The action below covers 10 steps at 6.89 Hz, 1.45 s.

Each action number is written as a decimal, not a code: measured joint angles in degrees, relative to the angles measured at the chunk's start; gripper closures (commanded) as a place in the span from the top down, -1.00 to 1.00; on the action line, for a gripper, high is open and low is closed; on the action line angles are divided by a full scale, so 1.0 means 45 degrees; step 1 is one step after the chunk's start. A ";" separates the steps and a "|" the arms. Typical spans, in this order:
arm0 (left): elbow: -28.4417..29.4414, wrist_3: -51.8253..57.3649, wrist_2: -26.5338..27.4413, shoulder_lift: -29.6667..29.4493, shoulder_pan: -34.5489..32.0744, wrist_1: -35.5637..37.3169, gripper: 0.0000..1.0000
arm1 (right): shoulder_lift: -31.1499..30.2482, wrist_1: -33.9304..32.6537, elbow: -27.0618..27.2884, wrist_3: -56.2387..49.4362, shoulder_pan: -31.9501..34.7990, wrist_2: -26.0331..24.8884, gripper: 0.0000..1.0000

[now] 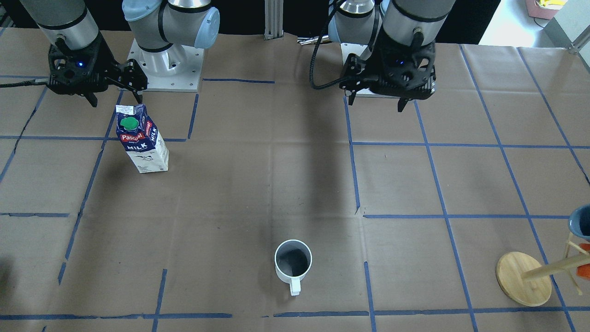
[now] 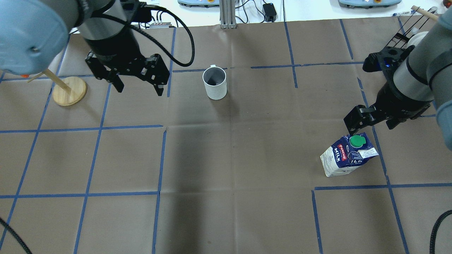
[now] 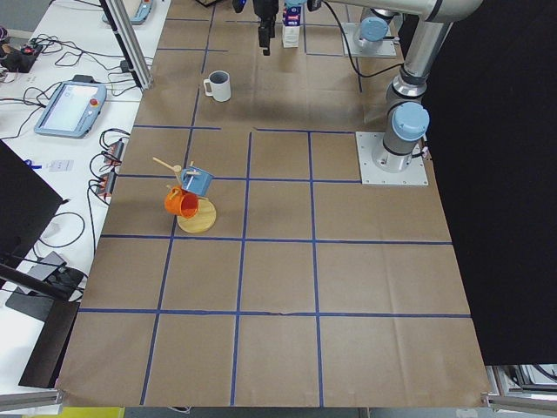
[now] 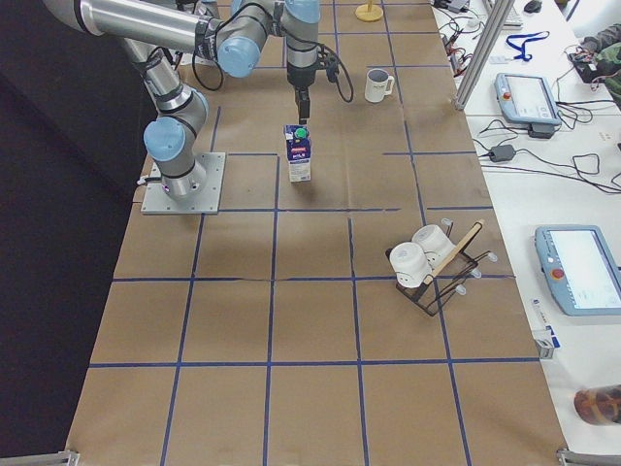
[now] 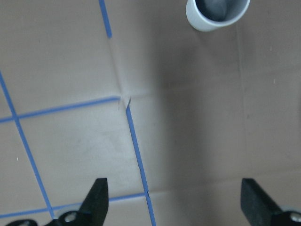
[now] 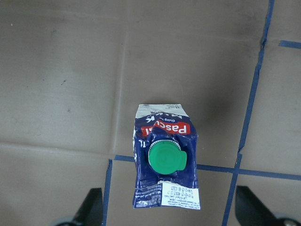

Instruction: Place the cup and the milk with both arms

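The cup (image 1: 293,263) stands upright on the brown paper, handle toward the far side from the robot; it also shows in the overhead view (image 2: 214,83) and at the top of the left wrist view (image 5: 216,12). My left gripper (image 2: 140,90) is open and empty, hovering above the table to the cup's left and apart from it. The milk (image 2: 348,155) stands upright, green cap on top. My right gripper (image 2: 369,127) is open and hovers just above the carton; in the right wrist view the milk (image 6: 164,160) sits between the fingers (image 6: 91,207), untouched.
A wooden mug tree (image 2: 69,91) with a round base stands at the left, holding a blue and an orange mug (image 3: 187,192). A wire rack with white cups (image 4: 427,262) stands toward the table's right end. Blue tape lines grid the paper.
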 measured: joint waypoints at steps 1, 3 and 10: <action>-0.0537 0.0001 -0.0012 0.0644 0.0609 -0.0482 0.99 | 0.0007 -0.0456 0.0372 -0.0260 0.0010 -0.0008 1.00; -0.1154 -0.0106 -0.0143 0.1092 0.0969 -0.1361 0.99 | 0.0036 -0.1777 0.1445 -0.1007 0.0012 -0.0012 1.00; -0.1244 0.0010 -0.0113 0.0820 0.1015 0.0676 0.99 | 0.0140 -0.3752 0.3069 -0.1785 0.0007 0.0024 0.54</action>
